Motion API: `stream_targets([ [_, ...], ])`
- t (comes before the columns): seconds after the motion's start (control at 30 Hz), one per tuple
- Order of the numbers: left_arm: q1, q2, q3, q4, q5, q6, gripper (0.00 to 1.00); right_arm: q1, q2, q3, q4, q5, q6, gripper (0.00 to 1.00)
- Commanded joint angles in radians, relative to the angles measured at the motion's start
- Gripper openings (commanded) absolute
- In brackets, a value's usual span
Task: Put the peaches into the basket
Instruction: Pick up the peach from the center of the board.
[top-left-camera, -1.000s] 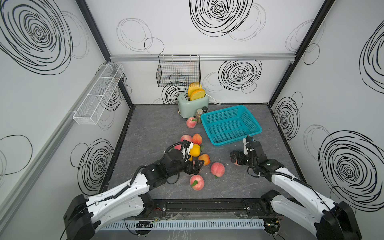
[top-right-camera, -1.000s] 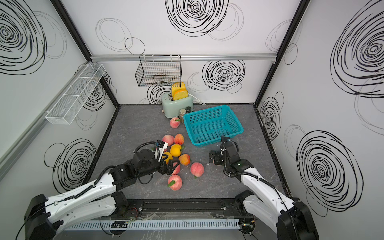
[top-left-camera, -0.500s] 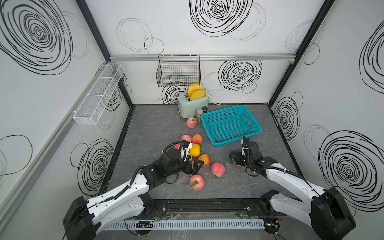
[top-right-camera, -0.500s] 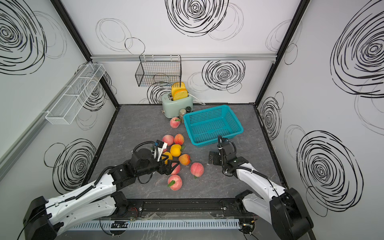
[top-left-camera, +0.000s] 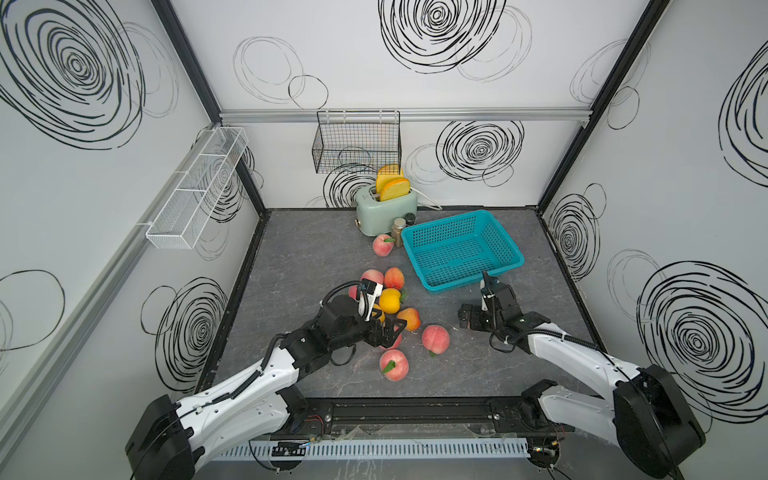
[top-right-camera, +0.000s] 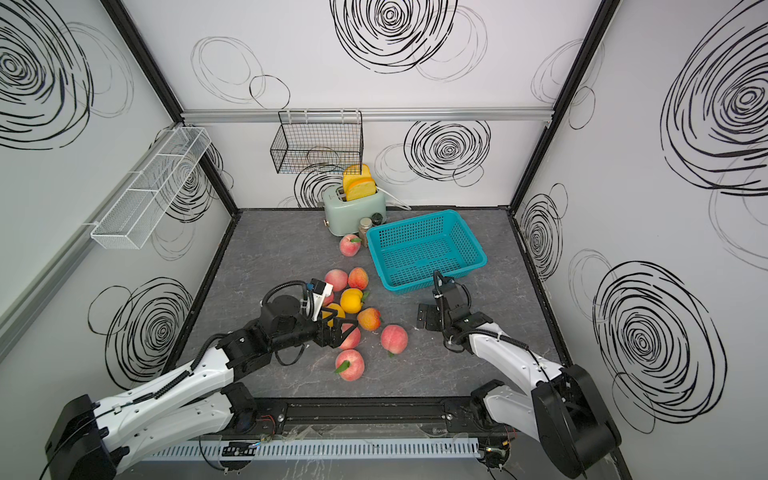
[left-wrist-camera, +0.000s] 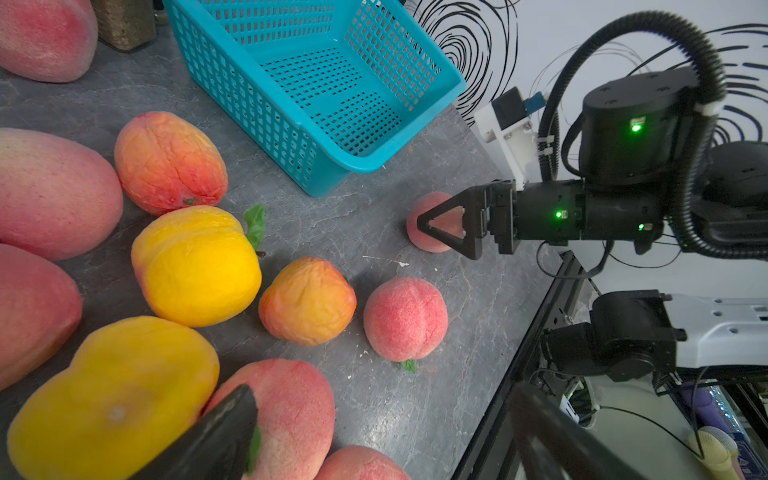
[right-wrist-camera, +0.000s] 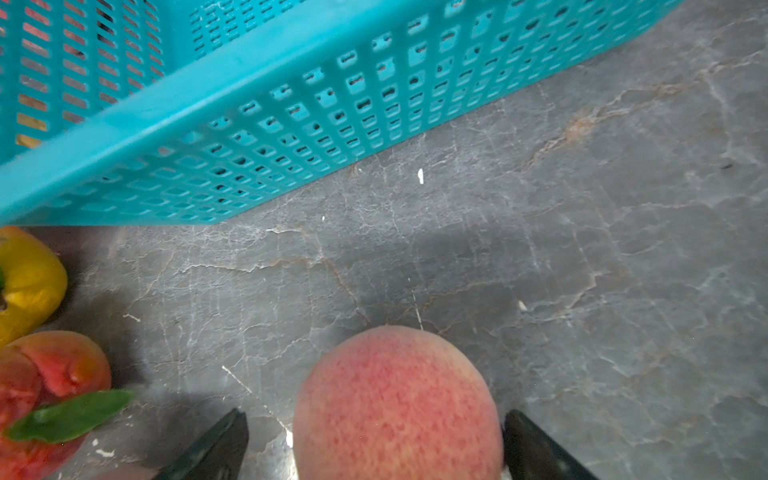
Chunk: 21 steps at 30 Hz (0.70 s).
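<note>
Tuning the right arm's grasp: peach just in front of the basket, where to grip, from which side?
Across its widest middle, low from the right arm's side. The peach is round, stands alone on the table, both flanks bare; the open right gripper straddles it.

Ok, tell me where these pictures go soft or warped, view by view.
Both top views: sharp, evenly lit, black posts splaying outward. Left wrist view: peaches at the picture's edge stretch long; the left gripper is a dark blur. Right wrist view: the pink peach and the basket are fairly sharp.
</note>
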Motion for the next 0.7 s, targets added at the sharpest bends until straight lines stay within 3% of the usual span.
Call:
stream_targets([
  [0.0,0.01,0.0,-0.015,0.057,0.018,-0.016,0.98,-0.003,0.018,-0.018,0.025,0.007,0.001,0.99],
  [0.27,0.027,-0.006,-0.021,0.063,0.026,-0.025,0.98,-0.003,0.03,-0.045,0.05,0.002,0.009,0.99],
  [0.67,0.046,0.002,-0.018,0.056,0.035,-0.033,0.98,-0.005,0.012,-0.054,0.057,0.001,0.012,0.73],
])
